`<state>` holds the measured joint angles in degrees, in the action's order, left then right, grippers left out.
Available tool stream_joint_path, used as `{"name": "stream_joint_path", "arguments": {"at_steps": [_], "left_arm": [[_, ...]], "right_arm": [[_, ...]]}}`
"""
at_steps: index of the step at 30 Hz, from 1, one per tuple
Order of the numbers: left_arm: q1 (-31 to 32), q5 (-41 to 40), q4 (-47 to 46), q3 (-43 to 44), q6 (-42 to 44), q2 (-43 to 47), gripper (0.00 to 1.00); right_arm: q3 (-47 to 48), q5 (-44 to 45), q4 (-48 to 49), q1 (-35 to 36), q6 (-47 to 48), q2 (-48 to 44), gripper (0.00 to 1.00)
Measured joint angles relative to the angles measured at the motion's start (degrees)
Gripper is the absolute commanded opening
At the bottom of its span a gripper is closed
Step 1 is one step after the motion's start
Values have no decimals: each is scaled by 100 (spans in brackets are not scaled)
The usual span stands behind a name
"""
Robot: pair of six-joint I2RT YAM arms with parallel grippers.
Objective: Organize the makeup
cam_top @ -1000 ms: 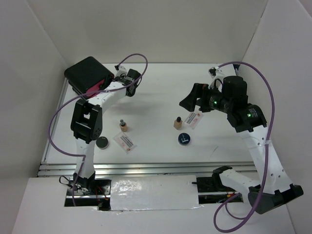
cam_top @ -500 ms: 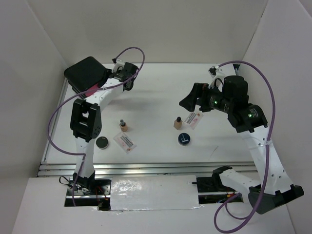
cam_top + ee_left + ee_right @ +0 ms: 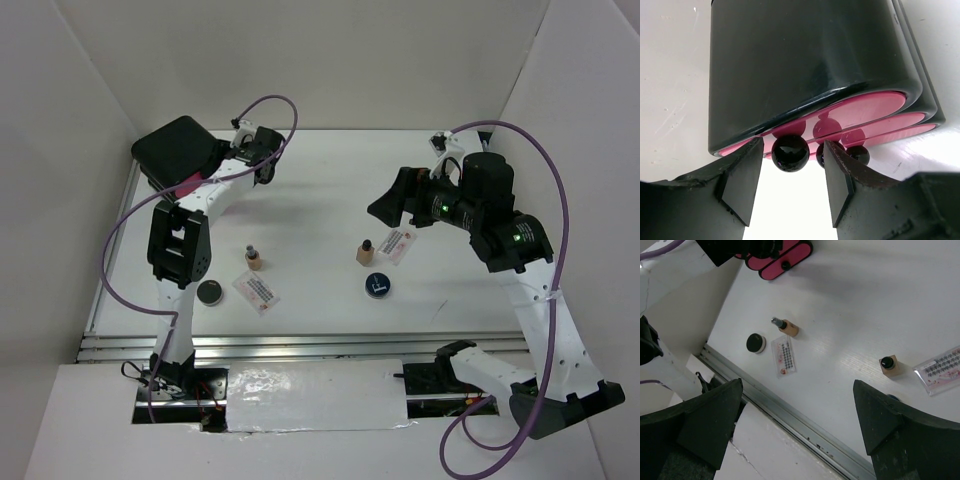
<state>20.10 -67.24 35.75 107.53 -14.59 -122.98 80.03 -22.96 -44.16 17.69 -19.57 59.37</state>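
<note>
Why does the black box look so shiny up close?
Left wrist: the glossy box catches soft light, and its pink drawer fronts mirror the round knob. Right wrist: a broad soft shadow lies on the table. Top: the near strip glares white.

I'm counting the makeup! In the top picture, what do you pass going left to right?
Black compact, white packet, tan bottle, second white packet. The other tan bottle and the blue-rimmed compact overlap these sideways, so they're left out.
</note>
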Motion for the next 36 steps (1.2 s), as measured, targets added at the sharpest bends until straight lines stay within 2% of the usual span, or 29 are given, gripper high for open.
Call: {"name": "stream_joint_path", "arguments": {"at_steps": [14, 18, 19, 23, 24, 26, 29, 30, 36], "left_arm": [[-138, 2, 68, -411, -223, 7, 61], [-144, 15, -17, -468, -181, 7, 49], [-146, 0, -26, -468, -186, 9, 48], [-162, -7, -85, -468, -122, 20, 49], [-164, 2, -94, -468, -87, 20, 55], [-166, 42, -129, -468, -39, 20, 57], [-166, 63, -188, -468, 17, 20, 47], [-170, 50, -212, -468, 85, 24, 39], [-173, 85, -267, -468, 114, 26, 15]], "right_arm": [[35, -85, 4, 13, 0, 118, 100], [46, -87, 2, 44, 4, 129, 100], [59, -87, 2, 50, 7, 136, 100], [81, -87, 2, 55, 20, 144, 100], [87, -85, 0, 55, 20, 151, 100], [103, -85, 4, 55, 20, 162, 100], [105, -85, 2, 55, 20, 164, 100], [105, -87, 2, 55, 20, 164, 100], [142, -85, 2, 55, 20, 192, 100]]}}
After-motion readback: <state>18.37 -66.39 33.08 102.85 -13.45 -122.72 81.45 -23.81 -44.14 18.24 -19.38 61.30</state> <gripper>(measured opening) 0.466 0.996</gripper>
